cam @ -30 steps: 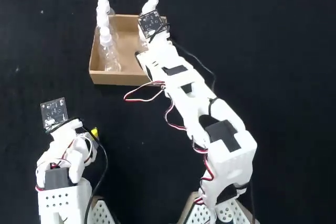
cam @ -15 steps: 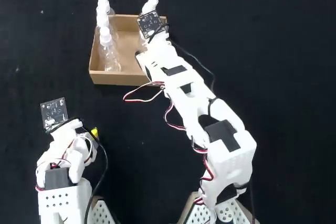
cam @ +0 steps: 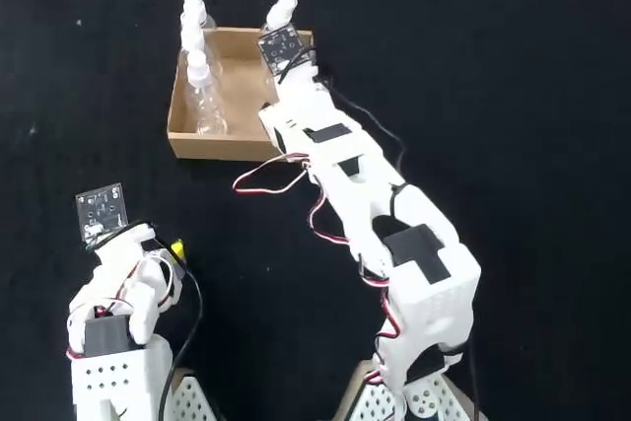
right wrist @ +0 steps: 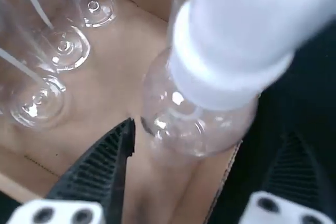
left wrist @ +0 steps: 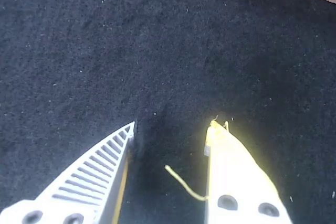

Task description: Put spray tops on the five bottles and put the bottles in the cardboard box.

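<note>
The cardboard box point(cam: 182, 135) sits at the table's far left-centre. Three clear bottles with white spray tops point(cam: 195, 41) stand along its left wall. A fourth capped bottle point(cam: 280, 9) stands in the box's far right corner. My right gripper point(cam: 283, 46) hangs over that corner. In the right wrist view this bottle point(right wrist: 194, 124) and its white spray top point(right wrist: 241, 40) stand between the black fingers point(right wrist: 113, 150) of the right gripper point(right wrist: 208, 134), which is open with a gap on one side. My left gripper point(left wrist: 170, 127) is open over bare black cloth, holding nothing.
The left arm point(cam: 118, 283) is folded near the front left edge. The right arm point(cam: 375, 194) stretches diagonally from its base at the front centre to the box, with loose wires point(cam: 271, 173) just in front of the box. Black cloth covers the table.
The right gripper and wrist have shifted slightly at the box's corner, and the fourth bottle's top now stands a little more upright. The left arm has not moved.
</note>
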Available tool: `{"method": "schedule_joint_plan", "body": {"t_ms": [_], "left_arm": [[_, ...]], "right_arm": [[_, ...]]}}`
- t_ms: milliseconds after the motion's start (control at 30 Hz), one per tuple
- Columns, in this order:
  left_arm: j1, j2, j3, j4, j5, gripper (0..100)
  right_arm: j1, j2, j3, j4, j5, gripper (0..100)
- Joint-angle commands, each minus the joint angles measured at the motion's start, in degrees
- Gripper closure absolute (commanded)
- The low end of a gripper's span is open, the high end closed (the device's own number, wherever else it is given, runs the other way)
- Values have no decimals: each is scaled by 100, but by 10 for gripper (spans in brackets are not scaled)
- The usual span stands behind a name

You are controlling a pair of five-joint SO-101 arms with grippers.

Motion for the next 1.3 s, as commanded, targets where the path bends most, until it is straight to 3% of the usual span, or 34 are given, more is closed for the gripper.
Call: {"method": "schedule_joint_plan", "body": {"t_ms": [0, 867, 1267], "left_arm": [[-31, -35, 145, 26, -26, 801], [-31, -35, 145, 26, -26, 801], [-31, -35, 145, 26, -26, 801]], "right_arm": [[-62, -84, -259, 35, -26, 623], [-26, -1191, 356, 448, -26, 623], [-18, -2835, 1613, 448, -18, 623]]}}
